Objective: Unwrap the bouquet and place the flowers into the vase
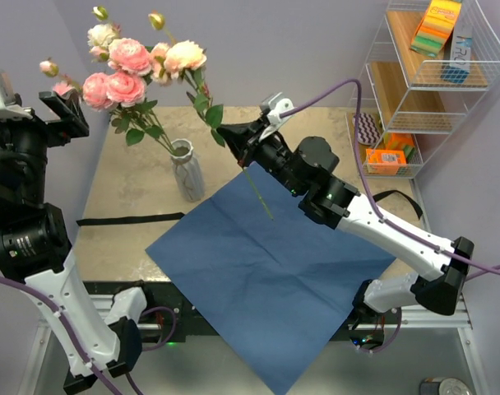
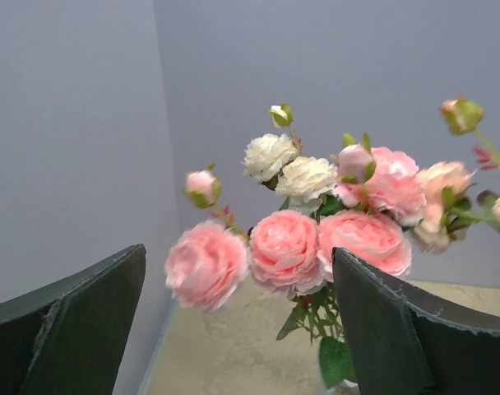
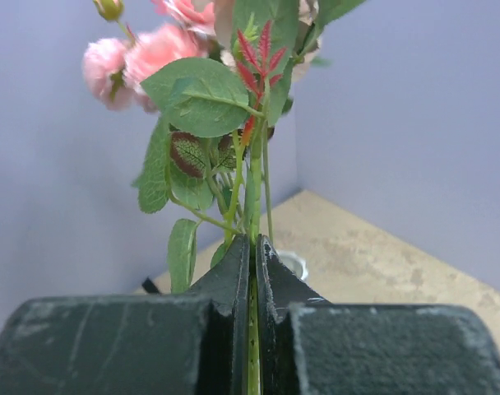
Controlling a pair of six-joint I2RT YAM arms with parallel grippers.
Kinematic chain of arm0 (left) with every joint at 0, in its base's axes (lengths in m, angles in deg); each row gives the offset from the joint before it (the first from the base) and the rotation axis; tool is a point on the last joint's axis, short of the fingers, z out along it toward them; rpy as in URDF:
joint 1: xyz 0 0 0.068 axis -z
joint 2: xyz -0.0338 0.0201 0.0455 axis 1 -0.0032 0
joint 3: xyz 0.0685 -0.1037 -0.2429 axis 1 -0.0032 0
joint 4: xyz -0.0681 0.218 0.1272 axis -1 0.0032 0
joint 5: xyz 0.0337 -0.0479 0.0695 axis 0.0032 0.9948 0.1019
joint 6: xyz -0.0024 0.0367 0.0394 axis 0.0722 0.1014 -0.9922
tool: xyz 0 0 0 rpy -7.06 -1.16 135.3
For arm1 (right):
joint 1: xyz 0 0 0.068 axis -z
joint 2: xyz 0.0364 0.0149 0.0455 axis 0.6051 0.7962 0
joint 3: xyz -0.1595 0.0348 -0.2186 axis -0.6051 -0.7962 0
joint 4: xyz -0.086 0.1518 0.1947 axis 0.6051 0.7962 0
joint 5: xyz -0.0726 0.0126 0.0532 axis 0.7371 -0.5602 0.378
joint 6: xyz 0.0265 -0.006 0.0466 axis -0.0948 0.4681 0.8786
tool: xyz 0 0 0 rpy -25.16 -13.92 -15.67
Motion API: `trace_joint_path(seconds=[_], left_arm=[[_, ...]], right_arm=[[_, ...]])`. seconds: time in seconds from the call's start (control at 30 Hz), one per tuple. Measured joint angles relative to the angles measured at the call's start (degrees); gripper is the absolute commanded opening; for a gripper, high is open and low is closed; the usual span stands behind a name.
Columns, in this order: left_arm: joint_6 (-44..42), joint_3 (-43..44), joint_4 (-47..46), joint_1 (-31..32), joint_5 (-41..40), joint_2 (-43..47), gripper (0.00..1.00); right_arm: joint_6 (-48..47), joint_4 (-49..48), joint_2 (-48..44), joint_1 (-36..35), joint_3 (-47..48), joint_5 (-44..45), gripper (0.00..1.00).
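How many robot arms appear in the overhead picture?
2. The left arm stands raised at the left edge, left end effector open near the blooms. The right arm reaches over the blue paper, right end effector shut on a flower stem.

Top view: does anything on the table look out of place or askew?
The blue paper lies skewed, one corner hanging past the near edge of the table. The black ribbon lies loose at the left. One flower stem is outside the vase, clamped in the right gripper.
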Motion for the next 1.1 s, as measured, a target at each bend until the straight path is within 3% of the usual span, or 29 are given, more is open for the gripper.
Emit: trace_joint_path(seconds=[0.17,0.37,0.6,0.8,1.1], left_arm=[[0.0,-1.2,0.1,0.0,0.1,-1.1,0.99],[0.0,-2.2,0.3,0.0,0.3,-1.4,0.99],[-0.1,-3.1,0.3,0.0,1.0,-1.1,0.99],[-0.3,-3.0,0.3,0.0,2.2,-1.8,0.99],[-1.2,-1.9,1.7,0.0,3.9,-4.7,0.99]], right_arm=[[-1.5,-10.3,-0.3,-0.1,0.2,3.8,0.0],[-2.8,-31.0,1.9,-0.1,0.4,6.4,0.0],[-3.5,-54.2,18.3,0.0,7.8,11.2,0.0],[-4.3,-57.8,31.4,-0.1,15.9,9.6,0.0],[-7.7,-59.7,42.4,0.0,27.1,9.6,0.0]])
